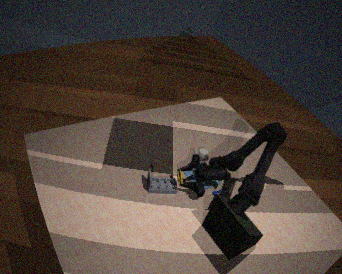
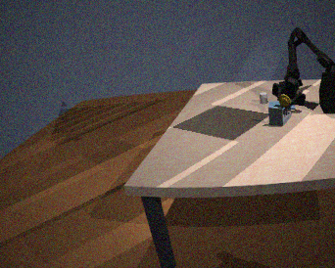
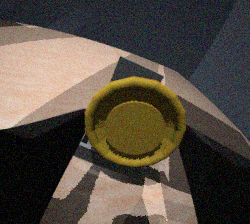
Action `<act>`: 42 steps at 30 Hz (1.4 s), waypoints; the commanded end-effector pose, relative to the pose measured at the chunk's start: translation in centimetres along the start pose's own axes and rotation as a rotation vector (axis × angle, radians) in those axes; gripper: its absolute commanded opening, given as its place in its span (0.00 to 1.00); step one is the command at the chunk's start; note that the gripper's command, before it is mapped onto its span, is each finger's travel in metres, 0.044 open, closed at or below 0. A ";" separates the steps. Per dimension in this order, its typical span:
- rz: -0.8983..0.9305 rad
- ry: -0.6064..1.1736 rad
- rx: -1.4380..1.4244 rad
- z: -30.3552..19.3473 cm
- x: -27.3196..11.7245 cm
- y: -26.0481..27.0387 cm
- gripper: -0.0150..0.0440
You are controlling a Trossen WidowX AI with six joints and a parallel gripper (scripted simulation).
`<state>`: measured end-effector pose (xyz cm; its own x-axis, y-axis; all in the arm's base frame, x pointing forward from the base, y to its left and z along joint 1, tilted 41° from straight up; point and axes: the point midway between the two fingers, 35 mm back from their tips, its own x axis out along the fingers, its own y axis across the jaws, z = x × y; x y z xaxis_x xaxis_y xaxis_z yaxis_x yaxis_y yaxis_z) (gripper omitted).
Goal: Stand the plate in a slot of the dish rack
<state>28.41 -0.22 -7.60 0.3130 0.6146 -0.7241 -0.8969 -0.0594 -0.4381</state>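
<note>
- The yellow plate [image 1: 180,176] [image 2: 284,100] [image 3: 135,125] stands nearly upright, a thin strip from above and a round, raised-rim face in the wrist view.
- The claw [image 1: 187,176] [image 2: 288,99] [image 3: 134,122] is closed on the plate, its dark fingers at opposite sides of the rim.
- The grey dish rack [image 1: 162,185] [image 2: 276,117] [image 3: 86,144] is on the surface [image 1: 138,220] [image 2: 204,152] [image 3: 30,75]. From above, the plate shows at the rack's end nearest the claw; in the exterior view it overlaps the rack's upper part (whether its lower edge is in a slot, I cannot tell).
- The black arm [image 1: 268,150] [image 2: 292,56] rises from beside a black block [image 1: 230,230] [image 2: 333,93], bends high up, and comes down to the claw.
- A small, pale cylinder [image 1: 203,153] [image 2: 263,98] stands near the claw, apart from the rack.
- A flat, light-blue item [image 1: 213,184] lies partly hidden beneath the claw, with a small, deep-blue object [image 1: 216,193] beside it.
- A dark, four-sided patch [image 1: 140,145] [image 2: 223,122] lies across the surface near the rack, among paler bands of light.
- Any lettering on the plate, rack or cylinder is too small and grainy to read.
</note>
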 end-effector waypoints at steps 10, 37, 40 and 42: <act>0.003 -0.005 -0.001 0.5 2.3 -0.1 0.25; 0.009 -0.007 -0.002 -0.9 4.3 0.6 0.25; 0.009 -0.007 -0.002 -0.9 4.3 0.6 0.25; 0.009 -0.007 -0.002 -0.9 4.3 0.6 0.25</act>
<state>29.55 1.69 -11.44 0.3038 0.6209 -0.7226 -0.8973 -0.0684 -0.4361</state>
